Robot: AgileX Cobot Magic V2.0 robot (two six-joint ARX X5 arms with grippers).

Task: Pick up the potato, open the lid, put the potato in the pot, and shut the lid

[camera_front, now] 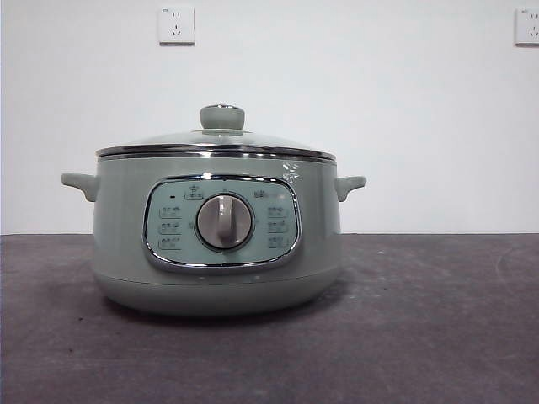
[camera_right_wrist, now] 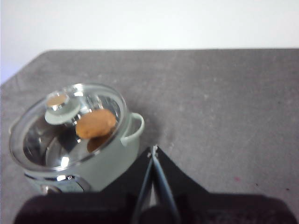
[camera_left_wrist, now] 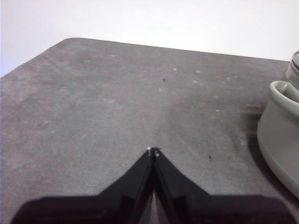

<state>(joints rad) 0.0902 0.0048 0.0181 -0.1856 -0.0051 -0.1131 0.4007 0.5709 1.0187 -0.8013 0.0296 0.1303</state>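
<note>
Front view: a dark grey, matte, lightly speckled table (camera_front: 438, 337) runs to a plain white wall (camera_front: 379, 101), which carries two white sockets, one at upper centre-left (camera_front: 176, 24) and one at the upper right edge (camera_front: 527, 26). The pot (camera_front: 126, 244) stands upright on the table, left of centre, its chrome-framed control panel and grey dial (camera_front: 224, 221) turned toward the camera, with a small side handle at 9 o'clock and another at 3 o'clock. The lid (camera_front: 215, 141) sits level on the pot's rim, closed, with its sage-green knob at 12 o'clock.

Right wrist view: seen from above through the glass of the lid (camera_right_wrist: 42, 135), the potato (camera_right_wrist: 96, 123) lies inside the pot (camera_right_wrist: 110, 165), toward the side nearest one handle. The right tool (camera_right_wrist: 153, 150) hangs over bare table just beside the pot, at about 4 o'clock from that handle, touching nothing; its two jaws are pressed together at the tips and grip nothing.

Left wrist view: the left tool (camera_left_wrist: 153, 150) is over bare table (camera_left_wrist: 93, 102), well apart from the pot (camera_left_wrist: 280, 140), of which only one handle and part of the wall show at the picture's edge. Its jaws likewise meet at the tips with nothing between them.
</note>
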